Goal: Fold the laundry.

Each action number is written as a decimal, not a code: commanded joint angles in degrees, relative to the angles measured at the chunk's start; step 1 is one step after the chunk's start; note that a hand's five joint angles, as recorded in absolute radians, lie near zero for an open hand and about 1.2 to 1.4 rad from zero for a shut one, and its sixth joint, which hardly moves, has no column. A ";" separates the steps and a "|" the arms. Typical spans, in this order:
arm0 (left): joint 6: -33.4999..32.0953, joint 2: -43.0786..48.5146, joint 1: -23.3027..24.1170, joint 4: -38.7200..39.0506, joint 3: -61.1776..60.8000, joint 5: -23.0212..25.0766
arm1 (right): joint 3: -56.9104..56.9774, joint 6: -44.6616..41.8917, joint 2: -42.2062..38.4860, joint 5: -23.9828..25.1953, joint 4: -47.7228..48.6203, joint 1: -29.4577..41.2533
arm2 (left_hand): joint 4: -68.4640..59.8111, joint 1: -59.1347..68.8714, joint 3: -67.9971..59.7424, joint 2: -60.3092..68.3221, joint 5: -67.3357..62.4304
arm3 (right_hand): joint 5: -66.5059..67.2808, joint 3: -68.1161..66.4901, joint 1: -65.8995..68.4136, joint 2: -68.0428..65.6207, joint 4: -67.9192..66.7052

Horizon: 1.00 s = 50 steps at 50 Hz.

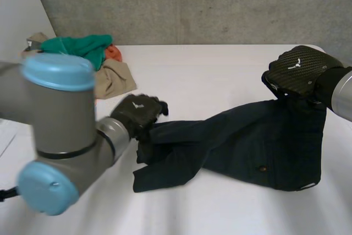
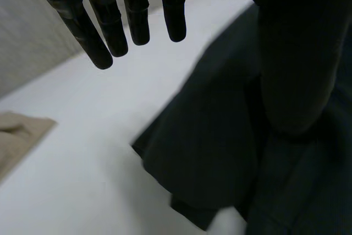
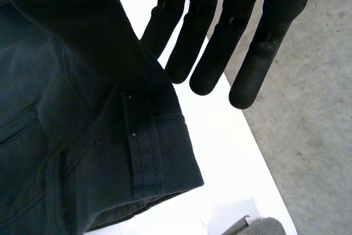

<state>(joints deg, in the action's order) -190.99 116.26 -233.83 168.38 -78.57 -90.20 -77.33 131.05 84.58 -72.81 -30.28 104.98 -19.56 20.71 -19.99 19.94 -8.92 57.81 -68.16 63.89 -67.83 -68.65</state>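
**A:** Head view first. Where is the garment?

**B:** Dark trousers hang from the right hand, running from centre frame to the right edge. The waistband is at the right and the leg ends are left of centre. A pile of other laundry sits upper left, well apart.

**A:** Hands?

**B:** Left hand is at the leg ends, left of centre. Right hand is upper right, at the far waistband corner.

**A:** Left wrist view.

**B:** Fingers are straight and spread over bare table beyond the hem, touching no cloth. The thumb is above the cloth. I see nothing pinched, so the hand is slack.

**A:** Right wrist view.

**B:** Fingers are straight and side by side, reaching past the waistband toward the table edge and the floor. The thumb lies over the waistband near a belt loop. The waistband corner is pinched here.

**A:** Risks from here?

**B:** Judgement only.
1. The left hand has no cloth. If its fingers close from this pose they may catch air or a single layer, and the fold would then drag one leg and leave the other.
2. The leg ends lie bunched and overlapping, so folding over them would set creases.
3. The waistband hangs near the table's right edge, so a pull that way could carry it off.
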 commanded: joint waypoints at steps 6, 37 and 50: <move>4.04 7.50 1.97 -6.04 4.74 2.84 | -0.10 0.87 -4.15 -0.22 4.35 -0.12 | -18.40 17.24 -17.97 18.01 -19.03 | 12.19 -11.84 16.11 -12.17 -11.35; -2.45 7.05 4.61 9.93 -0.54 -10.69 | 0.69 1.93 -8.46 -1.45 8.74 -0.82 | -60.44 59.29 -60.01 60.06 -61.08 | 12.19 -11.84 16.11 -12.17 -11.35; -11.60 8.28 -2.59 27.17 26.25 -4.98 | 16.59 14.40 -17.25 -8.57 31.05 0.58 | -60.44 59.29 -60.01 60.06 -61.08 | 12.19 -11.84 16.11 -12.17 -11.35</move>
<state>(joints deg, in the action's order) -200.93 123.14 -233.91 190.02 -65.83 -98.85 -68.95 138.37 70.16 -77.92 -11.74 105.16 -68.41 65.02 -67.67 68.54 -56.92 58.16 -68.16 63.89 -67.90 -68.69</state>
